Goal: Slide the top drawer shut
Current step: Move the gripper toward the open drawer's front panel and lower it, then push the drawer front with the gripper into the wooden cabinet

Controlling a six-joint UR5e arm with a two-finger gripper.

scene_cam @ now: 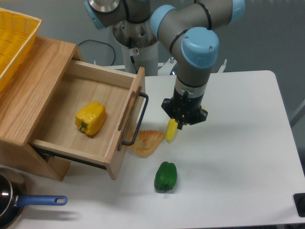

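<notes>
Here the white table (238,157) fills the lower right of the frame, and a light-wood cabinet (33,90) sits on its left side. The top drawer (90,119) stands pulled well out of that cabinet toward the centre of the frame; its long axis runs from upper right to lower left, its flat front faces right toward the arm, and the black bar handle (137,119) lies along that front. The grey arm (190,33) with pale blue joint caps comes in from the top centre, bends at a blue-capped joint and drops its wrist straight down over the table just right of the drawer front. The claw (183,117) points downward, close over the upper part of a banana (170,130); its fingers are pressed together, and they do not touch the fruit. A yellow basket (12,38) rests on the cabinet top at the upper left. A yellow bell pepper (90,118) lies inside the drawer. A pastry (147,142) lies just below the handle, touching the banana's lower tip. A green bell pepper (165,176) sits below them, apart. A blue-handled pan (28,202) shows at the lower left corner.
</notes>
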